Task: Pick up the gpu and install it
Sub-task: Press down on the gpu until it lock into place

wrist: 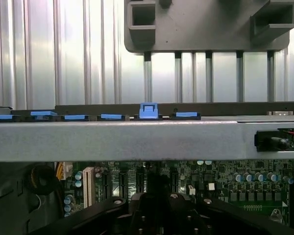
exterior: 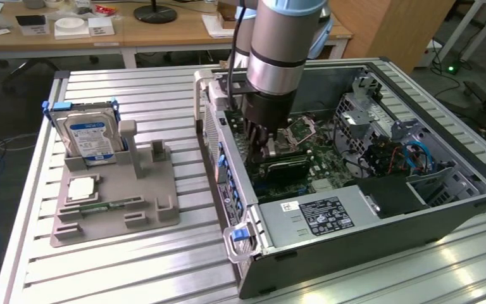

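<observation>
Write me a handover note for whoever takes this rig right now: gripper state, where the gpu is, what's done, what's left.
Gripper: shut, reaching down inside the open computer case, on or just over the gpu; a firm grip cannot be confirmed.
Gpu: dark card lying over the motherboard, directly under the gripper. Whether it is fully seated in its slot cannot be told.
Done: gpu is off the grey parts holder and inside the case.
Left: confirm seating, release, withdraw the arm.
Untouched on the holder: hard drive, memory stick.

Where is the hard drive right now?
The hard drive stands upright in the grey holder at the exterior view's left, beside the open computer case.
</observation>
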{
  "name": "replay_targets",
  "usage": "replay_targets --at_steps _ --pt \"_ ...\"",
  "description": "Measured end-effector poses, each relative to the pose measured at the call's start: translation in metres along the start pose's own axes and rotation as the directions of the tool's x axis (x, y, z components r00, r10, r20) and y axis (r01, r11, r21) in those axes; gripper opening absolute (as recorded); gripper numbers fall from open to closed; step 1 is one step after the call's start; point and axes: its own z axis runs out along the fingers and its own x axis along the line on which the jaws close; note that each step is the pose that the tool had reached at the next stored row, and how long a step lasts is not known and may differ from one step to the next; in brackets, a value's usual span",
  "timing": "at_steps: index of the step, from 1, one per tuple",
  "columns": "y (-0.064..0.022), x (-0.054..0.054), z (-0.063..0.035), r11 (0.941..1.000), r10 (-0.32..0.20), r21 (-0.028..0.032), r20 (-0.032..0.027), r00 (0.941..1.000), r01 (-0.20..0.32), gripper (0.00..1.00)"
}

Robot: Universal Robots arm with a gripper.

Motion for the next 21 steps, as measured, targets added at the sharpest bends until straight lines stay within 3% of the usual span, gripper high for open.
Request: replay_targets --at_steps 7,11,14,21 --pt "-0.0002 -0.0003 0.0030 0.9999 0.000 -0.0100 -0.0007 1.0000 0.000 0.11" --pt "-0.0010 -0.0005 0.0016 1.0000 0.000 -0.0086 0.0014 1.0000 0.000 0.11" --pt "-0.0010 -0.0003 -0.0044 0.9999 0.000 -0.0102 -0.0004 1.0000 0.000 0.11" --pt "-0.0036 -0.0004 -0.0054 0.9999 -0.006 -0.0085 -0.0005 1.0000 0.006 0.11"
